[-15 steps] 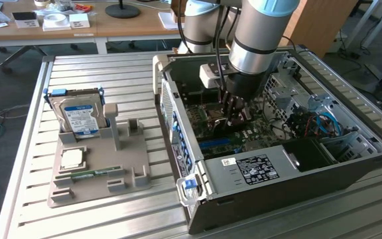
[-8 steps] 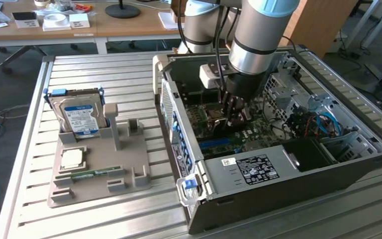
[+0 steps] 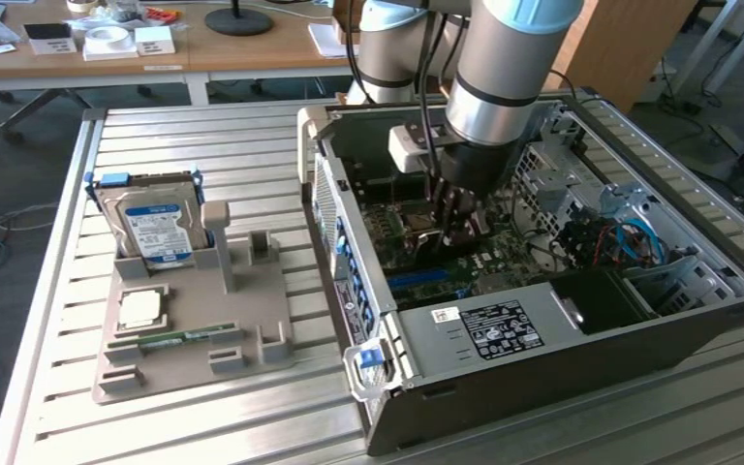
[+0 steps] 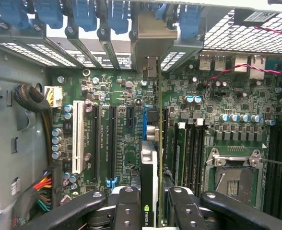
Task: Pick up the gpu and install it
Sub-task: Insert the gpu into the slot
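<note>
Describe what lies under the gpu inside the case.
The gpu, in the gripper, stands edge-on over the green motherboard and its long slots. What lies directly beneath is covered by the card.

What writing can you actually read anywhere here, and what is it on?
"NVIDIA", cut off at the frame edge: on the gpu held in the gripper.
Too small to read: hard drive label.
Too small to read: case sticker.
Blurred: motherboard print.
</note>
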You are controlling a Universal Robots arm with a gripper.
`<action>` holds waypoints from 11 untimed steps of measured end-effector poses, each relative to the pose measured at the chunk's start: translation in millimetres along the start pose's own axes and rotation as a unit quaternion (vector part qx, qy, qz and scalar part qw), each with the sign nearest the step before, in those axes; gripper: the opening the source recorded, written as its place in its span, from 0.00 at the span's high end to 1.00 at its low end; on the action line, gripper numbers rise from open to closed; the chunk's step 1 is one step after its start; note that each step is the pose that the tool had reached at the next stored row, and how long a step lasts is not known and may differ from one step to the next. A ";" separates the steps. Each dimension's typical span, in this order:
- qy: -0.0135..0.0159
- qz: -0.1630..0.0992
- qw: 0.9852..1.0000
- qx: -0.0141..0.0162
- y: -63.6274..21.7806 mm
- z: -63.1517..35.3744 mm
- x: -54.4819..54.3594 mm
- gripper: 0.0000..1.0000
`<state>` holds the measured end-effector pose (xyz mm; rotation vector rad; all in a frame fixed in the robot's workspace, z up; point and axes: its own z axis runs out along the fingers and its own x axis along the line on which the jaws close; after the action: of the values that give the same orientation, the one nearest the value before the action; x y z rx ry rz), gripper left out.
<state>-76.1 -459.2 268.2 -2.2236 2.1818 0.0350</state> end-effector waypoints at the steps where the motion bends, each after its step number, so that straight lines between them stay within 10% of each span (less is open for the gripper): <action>1: 0.000 0.000 1.000 0.000 0.0 -0.1 0.6 0.73; 11: 0.000 0.003 1.000 0.000 0.1 1.9 1.1 0.73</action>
<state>-76.2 -460.3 266.3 -2.2161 2.1889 0.0349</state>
